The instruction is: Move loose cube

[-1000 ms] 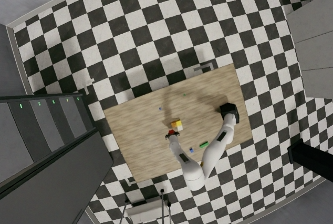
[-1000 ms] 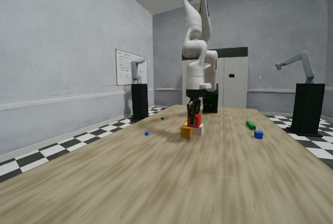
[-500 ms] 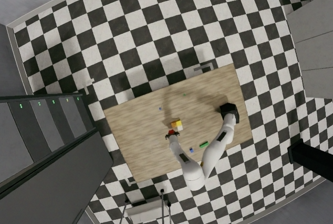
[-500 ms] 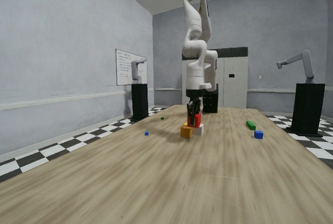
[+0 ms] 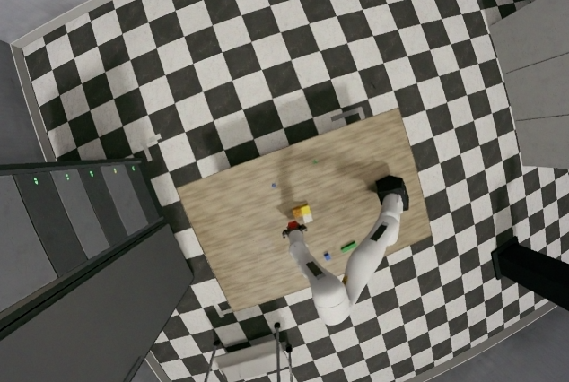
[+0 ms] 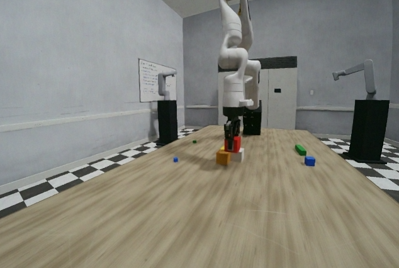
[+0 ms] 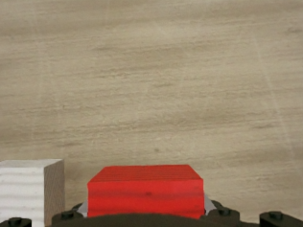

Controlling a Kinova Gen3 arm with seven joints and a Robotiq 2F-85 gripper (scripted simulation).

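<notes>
- A red cube (image 6: 234, 143) rides pinched between the jaws of the Kinova arm's gripper (image 6: 232, 139), carried just clear of the wooden table (image 6: 199, 213) in the exterior view.
- Below and beside the jaws wait the three neighbours: an orange cube (image 6: 223, 156), a white cube (image 6: 238, 155) and a yellow cube (image 5: 299, 209) mostly hidden behind them.
- In the wrist view the white cube stands just to the left of the held red one, its top clearly lower, a narrow gap between them.
- Judged from this, the pick is done and the carry is nearly over; the cube is not yet seated.
- What seems left: lowering it into the open corner, pressing it flush to both neighbours, and releasing.
- A green block (image 6: 300, 149) and a blue cube (image 6: 309, 160) lie well apart from the jaws, off to one side.
</notes>
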